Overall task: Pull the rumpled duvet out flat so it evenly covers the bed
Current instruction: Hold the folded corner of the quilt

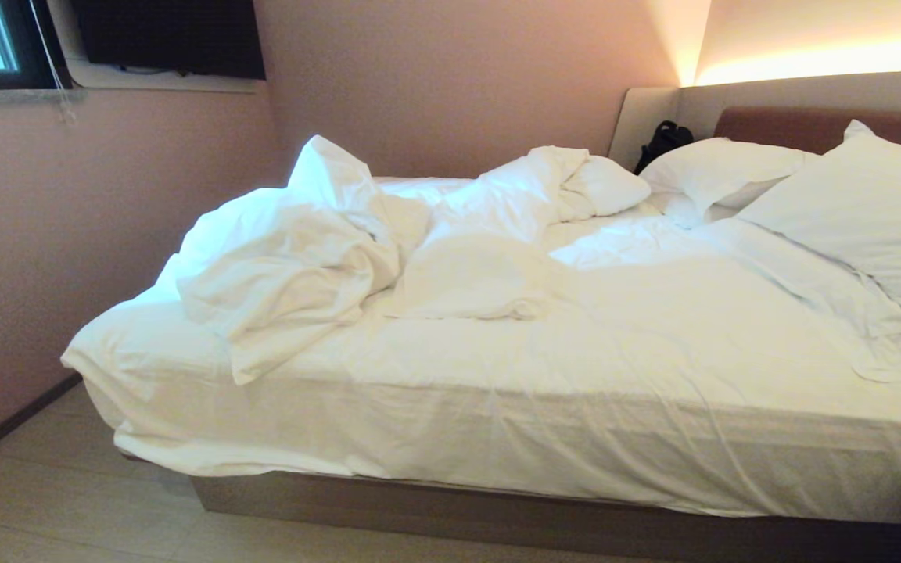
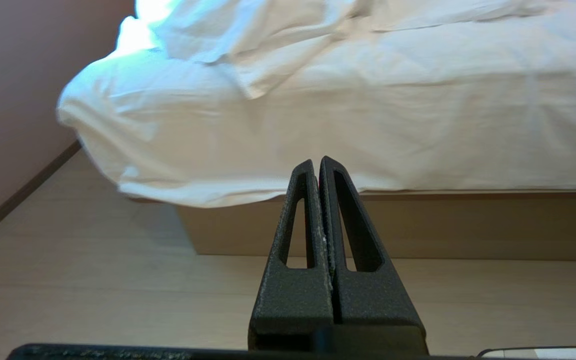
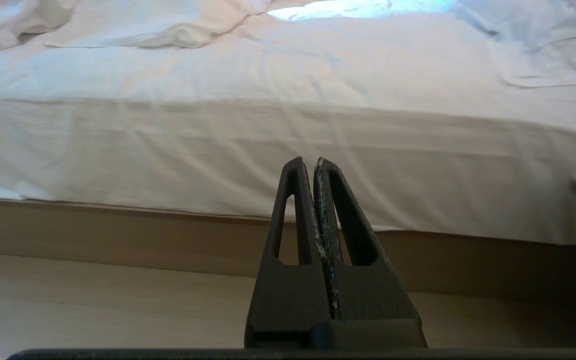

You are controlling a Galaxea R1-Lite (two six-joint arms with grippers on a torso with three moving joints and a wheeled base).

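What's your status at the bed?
Left gripper and right gripper shut, empty, short of bed. Duvet bunched at foot end. Nothing in the way.

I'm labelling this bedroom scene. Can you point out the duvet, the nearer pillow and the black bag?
duvet (image 1: 302, 258), head view, on the bunched heap.
nearer pillow (image 1: 865, 211), head view, on its top face.
black bag (image 1: 663, 141), head view, on its body beside the headboard.

A bedroom, perhaps a hotel room, is shown by a wide bed (image 1: 497, 438) with white pillows (image 1: 873, 211), a padded headboard (image 1: 802, 125), cove lighting and a wall-mounted television (image 1: 169, 35).
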